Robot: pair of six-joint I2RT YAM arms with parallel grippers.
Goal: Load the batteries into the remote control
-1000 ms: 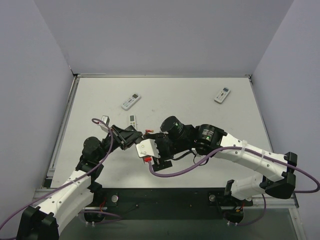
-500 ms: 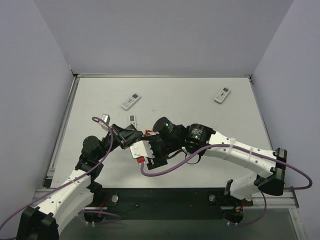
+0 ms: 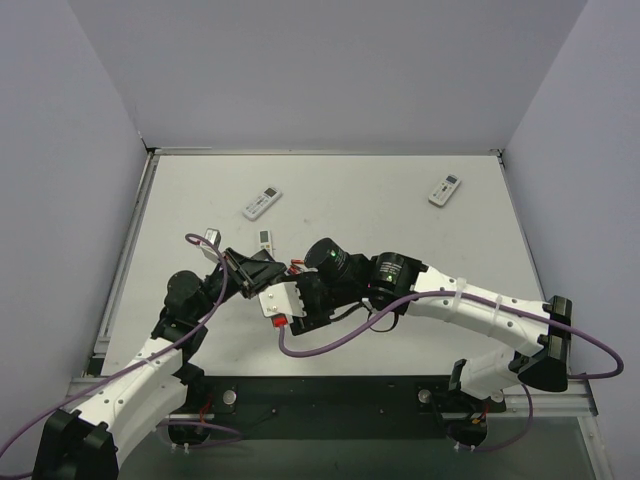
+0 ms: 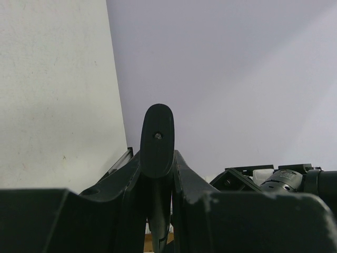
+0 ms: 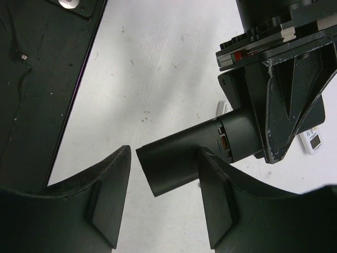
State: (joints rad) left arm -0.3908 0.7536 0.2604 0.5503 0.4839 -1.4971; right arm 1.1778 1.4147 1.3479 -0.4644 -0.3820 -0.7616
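Over the table (image 3: 420, 240), near its front-left, the step in hand looks like a handover or re-grip of the remote (image 5: 184, 150). The left gripper (image 4: 157, 176) is clamped on that dark bar and holds it clear of the surface. The right gripper (image 5: 164, 154) stands half-wide astride its free end, with a gap on one side. Next call: square up and pinch without twisting it loose. Red batteries in sight on the table.
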